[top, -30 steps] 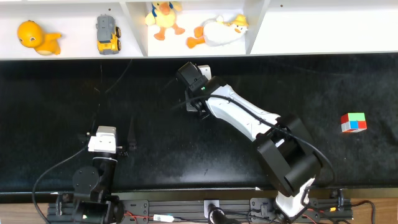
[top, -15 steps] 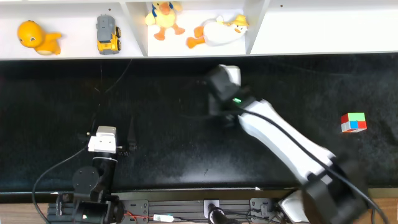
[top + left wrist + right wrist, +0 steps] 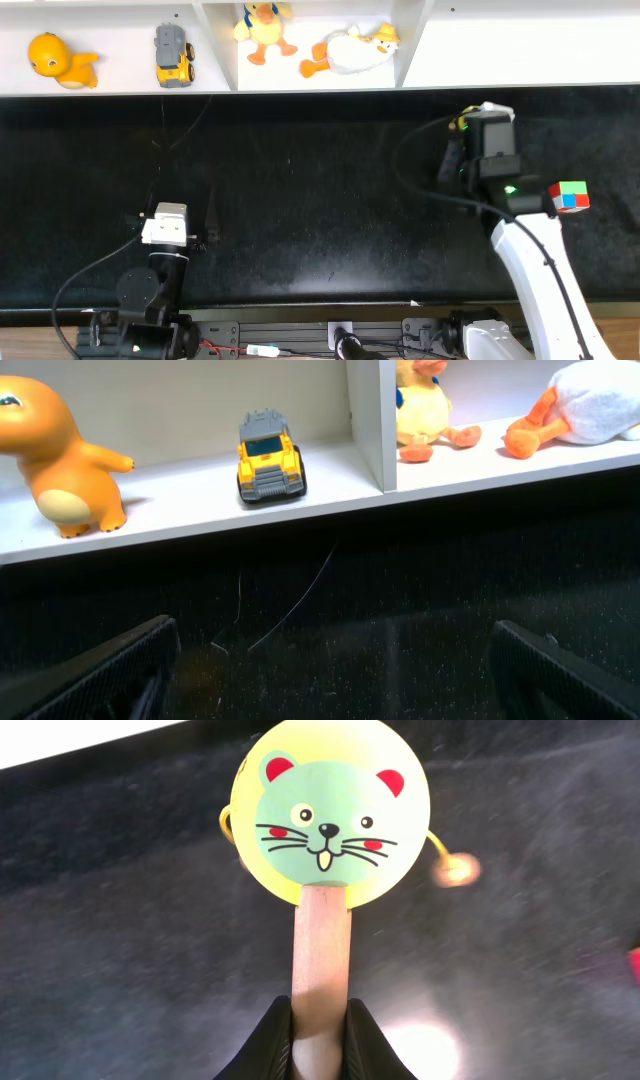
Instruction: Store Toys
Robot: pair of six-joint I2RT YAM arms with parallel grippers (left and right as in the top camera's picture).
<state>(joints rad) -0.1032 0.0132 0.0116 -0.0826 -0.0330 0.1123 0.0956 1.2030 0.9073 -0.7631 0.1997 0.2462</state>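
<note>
Rattle (image 3: 330,820) is clamped by its handle in the right gripper (image 3: 318,1035), in front of the shelf (image 3: 500,55). Transport step, I judge; next: reach the shelf's right bay and let go.

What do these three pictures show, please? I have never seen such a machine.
These are two robot arms at a black table. One picture looks down from above; the other two come from a camera on each arm's wrist. The left gripper is open and empty. The right gripper is shut on the wooden handle of a rattle drum with an animal face. A coloured cube lies on the table. On the white shelf sit an orange figure, a yellow truck, a yellow plush duck and a white plush duck.
</note>
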